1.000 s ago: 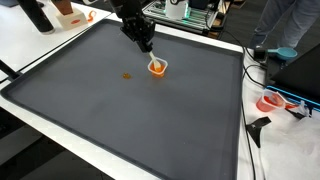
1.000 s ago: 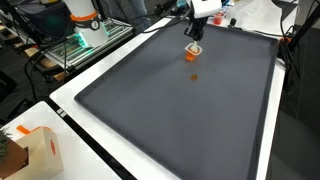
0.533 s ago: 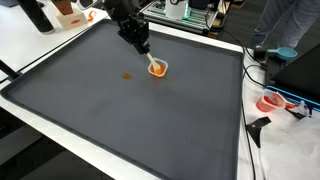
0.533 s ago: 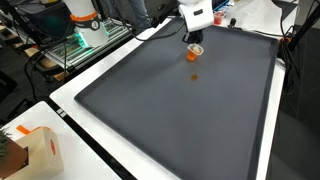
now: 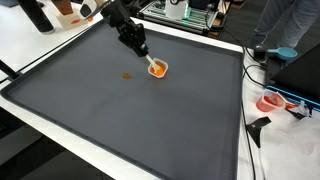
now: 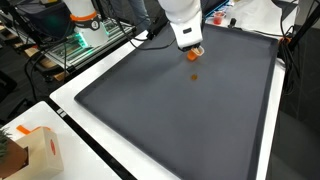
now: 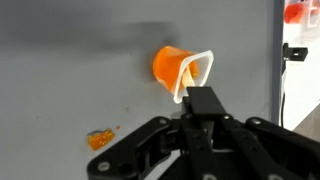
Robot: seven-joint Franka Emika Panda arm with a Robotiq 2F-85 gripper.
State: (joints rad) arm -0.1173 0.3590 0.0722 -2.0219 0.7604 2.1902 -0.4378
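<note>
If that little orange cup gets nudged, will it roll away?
Probably not: the orange cup stands upright on the grey mat. It seems wider at the white rim, but it would likely slide or tip rather than roll. It looks small and thin, so probably light and easily squashed.

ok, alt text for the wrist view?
An orange cup with a white rim stands upright on a grey mat, right above the black gripper at the bottom edge. A small orange scrap lies apart at lower left.

1 orange cup point(image 7: 172, 68), 1 small orange scrap point(image 7: 99, 139) (both on 1 dark mat point(image 5: 150, 120)).
</note>
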